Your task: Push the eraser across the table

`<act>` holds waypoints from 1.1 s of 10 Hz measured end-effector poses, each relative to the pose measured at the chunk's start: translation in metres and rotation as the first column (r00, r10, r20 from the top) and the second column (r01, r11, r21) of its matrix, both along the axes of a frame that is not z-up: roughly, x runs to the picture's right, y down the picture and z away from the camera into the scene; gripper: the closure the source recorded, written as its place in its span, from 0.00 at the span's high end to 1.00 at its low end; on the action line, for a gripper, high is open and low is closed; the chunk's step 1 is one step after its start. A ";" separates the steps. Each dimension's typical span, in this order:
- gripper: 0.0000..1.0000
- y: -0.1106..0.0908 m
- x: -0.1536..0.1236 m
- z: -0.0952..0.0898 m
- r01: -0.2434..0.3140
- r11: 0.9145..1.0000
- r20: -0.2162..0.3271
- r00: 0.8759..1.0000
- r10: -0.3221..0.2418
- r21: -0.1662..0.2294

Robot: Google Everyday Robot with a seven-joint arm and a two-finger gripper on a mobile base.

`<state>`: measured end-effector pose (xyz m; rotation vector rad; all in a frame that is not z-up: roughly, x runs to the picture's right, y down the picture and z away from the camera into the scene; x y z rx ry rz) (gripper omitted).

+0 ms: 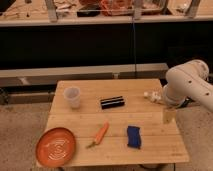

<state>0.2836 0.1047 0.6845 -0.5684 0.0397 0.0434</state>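
Note:
The eraser, a small black oblong block with thin light stripes, lies flat near the middle of the light wooden table, slightly toward the far side. My gripper hovers well above the table's far right part, to the right of the eraser and apart from it by roughly one eraser length. The white arm reaches in from the right edge of the view.
A clear plastic cup stands at the far left. An orange plate lies at the near left corner. A carrot and a blue sponge-like block lie near the front. A dark shelf unit stands behind the table.

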 end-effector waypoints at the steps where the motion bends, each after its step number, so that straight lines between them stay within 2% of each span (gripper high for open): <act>1: 0.80 0.000 0.000 0.000 0.000 1.000 0.000 1.000 0.000 0.000; 4: 0.80 -0.010 -0.014 0.007 0.026 1.000 0.018 1.000 -0.026 0.010; 6: 0.80 -0.025 -0.045 0.020 0.062 0.998 0.048 0.997 -0.063 0.022; 8: 0.80 -0.037 -0.057 0.030 0.087 0.996 0.066 0.994 -0.089 0.034; 11: 0.80 -0.043 -0.074 0.047 0.116 0.992 0.097 0.988 -0.120 0.040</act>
